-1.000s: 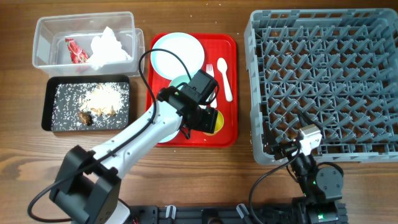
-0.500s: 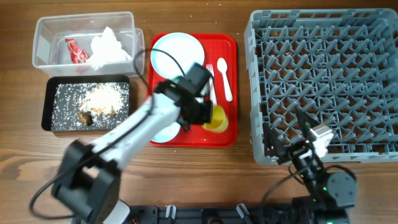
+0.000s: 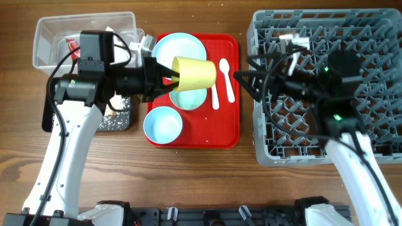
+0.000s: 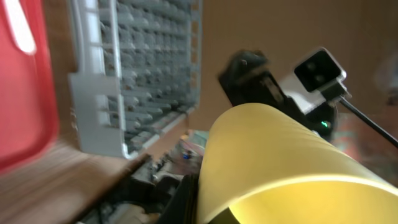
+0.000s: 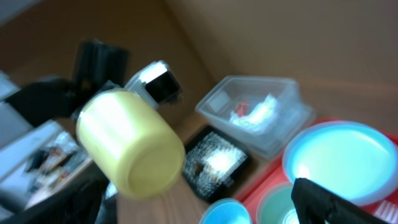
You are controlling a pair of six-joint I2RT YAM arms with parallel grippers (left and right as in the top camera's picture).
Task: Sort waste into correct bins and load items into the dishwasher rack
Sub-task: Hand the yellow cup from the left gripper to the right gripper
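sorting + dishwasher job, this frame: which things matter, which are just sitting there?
Part of the job: yellow cup, held in the left gripper; plate; bowl under the cup; bowl at the tray's front; fork; spoon; rack; clear tub; black tray; red wrapper.

Just lying about: red tray; table.

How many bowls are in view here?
2. The first bowl sits at the near-left corner of the red tray; the second bowl sits mid-tray, partly covered in the overhead view by the yellow cup in the left gripper. No others visible.
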